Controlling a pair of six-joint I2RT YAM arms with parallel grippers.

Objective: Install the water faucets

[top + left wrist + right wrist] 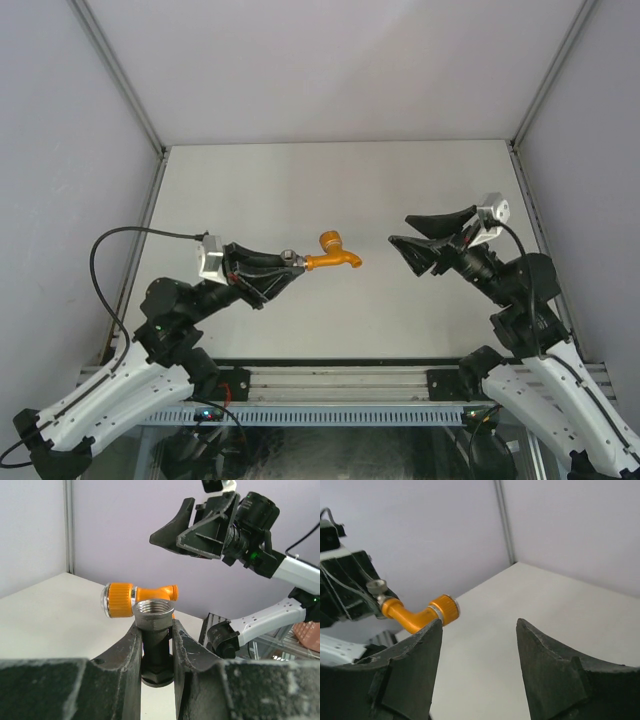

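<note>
My left gripper (pixel 288 266) is shut on the grey metal fitting (pixel 290 257) and holds it above the table. In the left wrist view the fitting (pixel 154 611) stands clamped between my fingers (pixel 129 650), its threaded mouth up. The orange tap body (pixel 335 255) sticks out from the fitting's end toward the right, off the table; it also shows in the left wrist view (pixel 125 599). My right gripper (pixel 400 229) is open and empty, a short way right of the tap, pointing at it. In the right wrist view the tap (pixel 420 617) sits beyond my left fingertip (pixel 427 640).
The light table (pixel 330 190) is walled by pale panels on three sides, with metal posts at the back corners (pixel 160 150). A metal rail (pixel 330 385) runs along the near edge between the arm bases.
</note>
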